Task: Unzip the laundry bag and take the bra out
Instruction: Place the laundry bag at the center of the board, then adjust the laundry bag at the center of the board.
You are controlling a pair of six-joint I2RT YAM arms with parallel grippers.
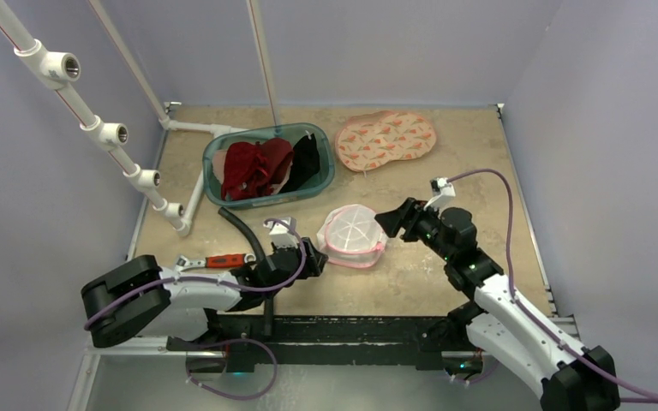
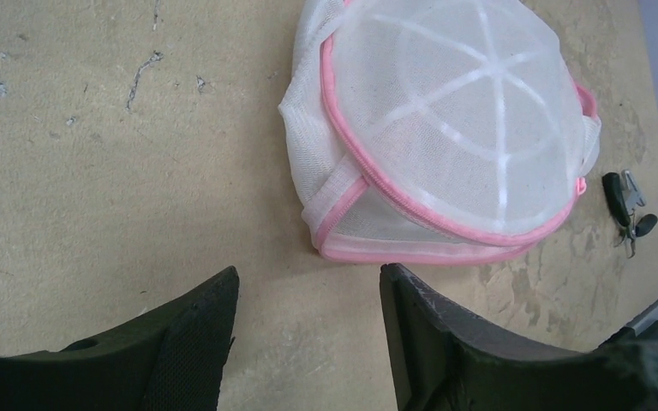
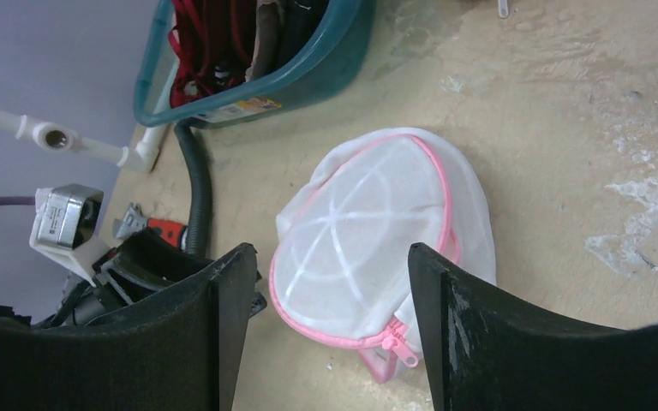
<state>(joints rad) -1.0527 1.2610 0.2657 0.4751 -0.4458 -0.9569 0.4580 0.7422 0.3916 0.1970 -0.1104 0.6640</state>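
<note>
The laundry bag (image 1: 353,235) is a white mesh dome with pink trim and a pink zipper, lying on the tan table between the two grippers. Its zipper looks closed. The pink pull (image 3: 401,349) sits at the bag's edge nearest my right gripper. The bra does not show; I cannot make it out through the mesh. My left gripper (image 1: 315,261) is open and empty, low over the table just left of the bag (image 2: 463,120). My right gripper (image 1: 385,221) is open and empty, just right of the bag (image 3: 368,231), with its jaws framing the bag.
A teal basket (image 1: 214,184) of red and black clothes stands behind the bag. A peach patterned two-lobed pad (image 1: 385,139) lies at the back. A black hose (image 1: 244,231) and a red-handled tool (image 1: 223,260) lie left. A small dark clip (image 2: 625,201) lies by the bag.
</note>
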